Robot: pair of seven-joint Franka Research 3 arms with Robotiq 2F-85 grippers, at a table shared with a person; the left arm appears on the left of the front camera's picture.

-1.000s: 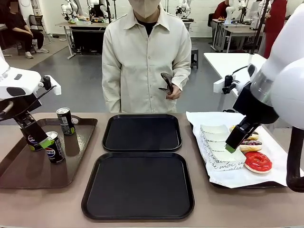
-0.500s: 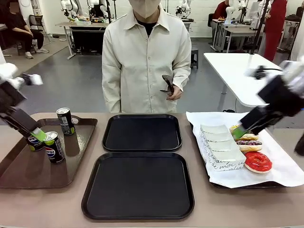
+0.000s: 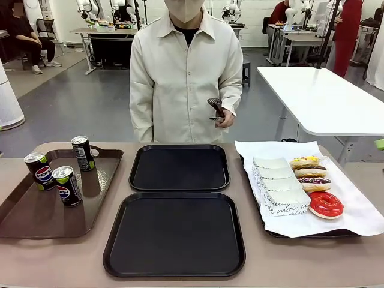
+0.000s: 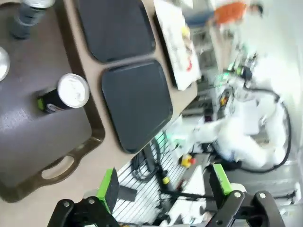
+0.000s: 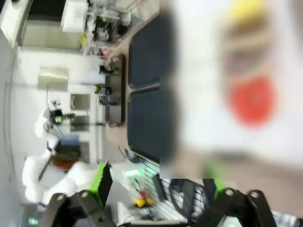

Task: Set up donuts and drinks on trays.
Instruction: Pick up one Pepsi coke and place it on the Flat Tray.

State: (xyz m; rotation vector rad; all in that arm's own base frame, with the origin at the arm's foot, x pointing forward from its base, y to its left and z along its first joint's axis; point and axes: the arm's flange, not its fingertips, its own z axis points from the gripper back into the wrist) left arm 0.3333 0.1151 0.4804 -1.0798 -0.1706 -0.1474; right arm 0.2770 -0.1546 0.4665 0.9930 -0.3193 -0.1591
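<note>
Black and bare, the two trays (image 3: 180,168) sit in the middle of the table, with nothing on them yet. The three soda cans (image 3: 66,186) stand on the brown tray (image 3: 24,222) at the left. The donuts (image 3: 312,174) lie on the white paper (image 3: 360,216) at the right. The left gripper (image 4: 163,187) and the right gripper (image 5: 158,184) both hang wide open, holding nothing. Two cans stand close together, so a claw coming down for one could bump the other and tip it. A hard squeeze could smear the red donut (image 3: 326,204). A second ago both arms were low over the cans and donuts; now they have lifted away.
</note>
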